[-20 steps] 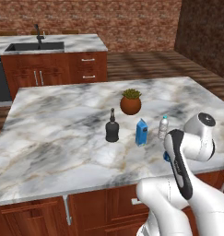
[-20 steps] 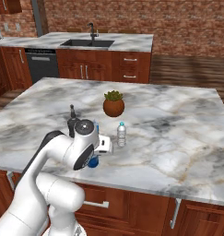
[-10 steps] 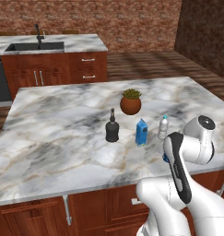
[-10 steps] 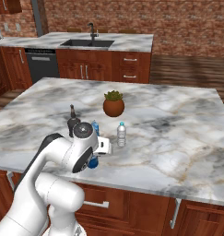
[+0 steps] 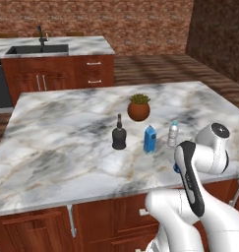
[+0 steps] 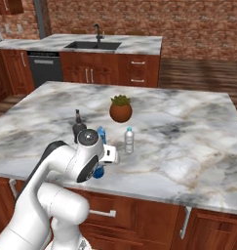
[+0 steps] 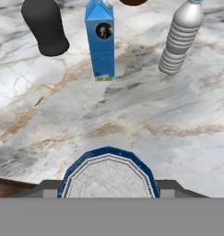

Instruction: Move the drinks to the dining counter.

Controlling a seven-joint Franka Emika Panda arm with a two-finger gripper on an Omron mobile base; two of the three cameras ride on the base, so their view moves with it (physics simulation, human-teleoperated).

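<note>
Apparently tool (image 7: 109,191) grips blue-rimmed can (image 7: 109,173), silver lid up; fingertips hidden, grip unconfirmed.

Kitchen: red brick wall (image 5: 116,19), reddish-brown wood cabinets (image 5: 86,71), veined marble surface (image 6: 139,44) with black inset sink (image 6: 93,45), black faucet (image 6: 97,32), dishwasher (image 6: 44,71).

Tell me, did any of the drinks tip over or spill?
No. The black bottle, blue carton and water bottle stand upright on the island, with no puddles. The can sits right at the hand, its top facing the camera. Nothing looks odd.
</note>
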